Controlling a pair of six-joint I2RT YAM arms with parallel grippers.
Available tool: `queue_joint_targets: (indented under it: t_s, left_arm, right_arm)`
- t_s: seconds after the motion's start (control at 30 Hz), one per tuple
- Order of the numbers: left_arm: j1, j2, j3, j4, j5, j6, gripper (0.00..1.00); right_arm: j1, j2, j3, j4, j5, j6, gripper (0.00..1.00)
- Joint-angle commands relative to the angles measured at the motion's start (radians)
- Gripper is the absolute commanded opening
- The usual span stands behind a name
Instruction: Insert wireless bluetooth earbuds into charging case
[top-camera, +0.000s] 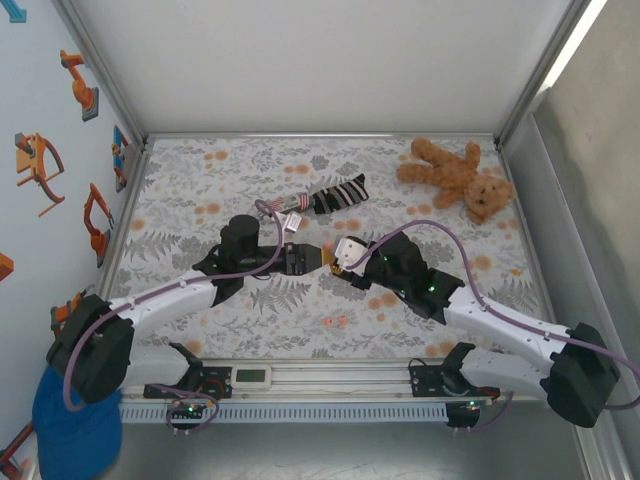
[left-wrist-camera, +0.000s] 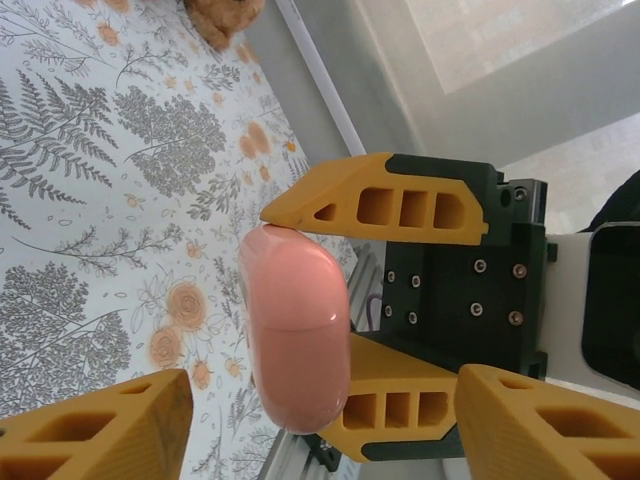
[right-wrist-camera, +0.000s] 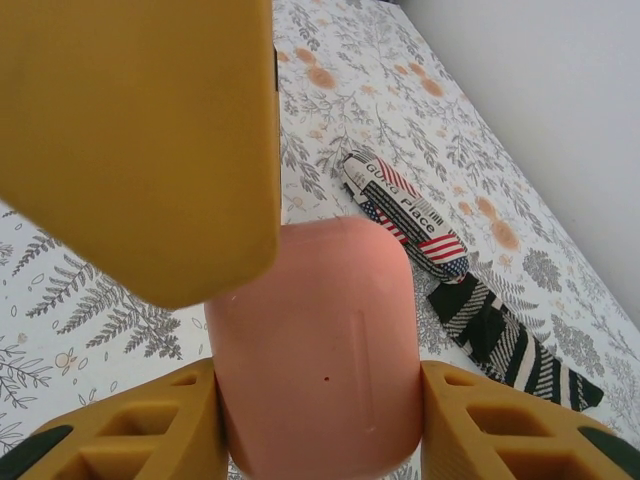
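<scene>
A salmon-pink rounded charging case (right-wrist-camera: 315, 350), lid closed along its seam, is held off the floral table. My right gripper (right-wrist-camera: 318, 405) is shut on it, one yellow finger on each side. In the left wrist view the case (left-wrist-camera: 295, 320) stands on end between the right arm's fingers (left-wrist-camera: 380, 205). My left gripper (left-wrist-camera: 322, 390) is open, with its two yellow fingertips wide apart on either side of the case and not touching it. From above, both grippers meet at mid-table, left (top-camera: 316, 257) and right (top-camera: 340, 262). The earbuds lie on the table in front of the grippers.
A brown teddy bear (top-camera: 460, 178) lies at the back right. A black-and-white striped sock (top-camera: 338, 193) and a small flag-patterned item (right-wrist-camera: 405, 215) lie just behind the grippers. Walls stand on the left, back and right.
</scene>
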Motion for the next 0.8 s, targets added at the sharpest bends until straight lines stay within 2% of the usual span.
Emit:
queue_joint_targets:
  t_s: [0.0,0.23,0.57,0.77]
  left_arm:
    - [-0.005,0.011,0.036,0.034,0.004,0.025,0.65]
    - [-0.009,0.048,0.059,0.033,0.014,0.027,0.54]
    - [-0.018,0.086,0.066,0.046,0.015,0.021,0.43]
    - [-0.02,0.107,0.081,0.017,0.012,0.039,0.32]
  right_arm:
    - [-0.004,-0.006,0.009,0.0,0.018,0.003,0.45]
    - [-0.004,0.017,0.022,-0.007,0.013,0.005,0.45]
    - [-0.003,0.033,0.03,-0.012,0.028,0.005,0.44]
    - [-0.004,0.046,0.033,-0.018,0.035,0.006,0.44]
